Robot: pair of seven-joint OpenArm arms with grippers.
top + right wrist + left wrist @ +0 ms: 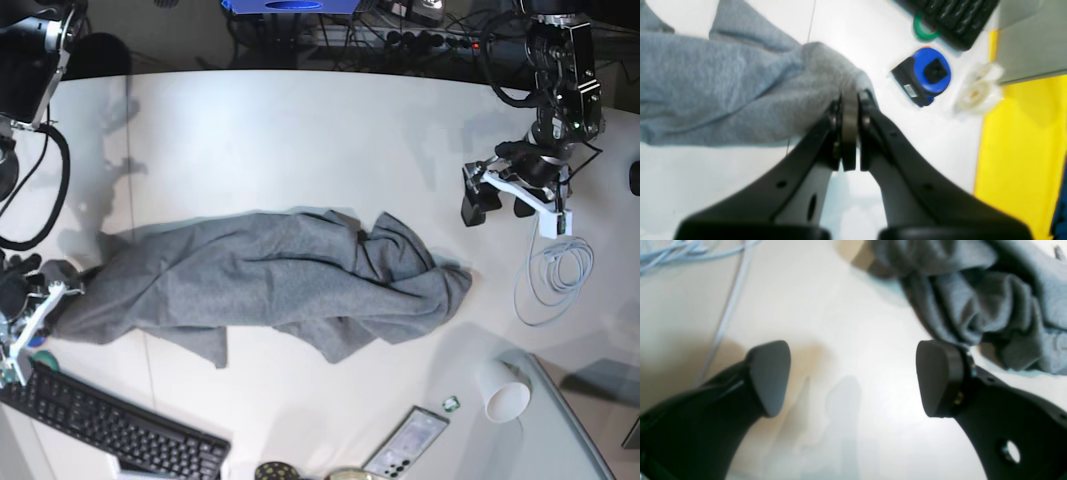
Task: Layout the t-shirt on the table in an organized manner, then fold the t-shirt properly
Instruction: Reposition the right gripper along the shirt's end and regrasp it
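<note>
surface (300, 130): white, wide | t-shirt (260, 285): bunched across the middle, not yet flat | right pincer (850, 100): closed on one shirt end, probably to pull it straight | left pincer (853, 376): wide, empty, beside the other end

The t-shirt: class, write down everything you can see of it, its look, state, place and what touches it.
The t-shirt is heather-grey, soft-looking knit, bunched and wrinkled into a long strip across the white table, not yet spread flat. One end is pinched in the right gripper, whose fingers are shut on the cloth. The other end lies crumpled near the open left gripper, which holds nothing; whether it touches the cloth is unclear.
</note>
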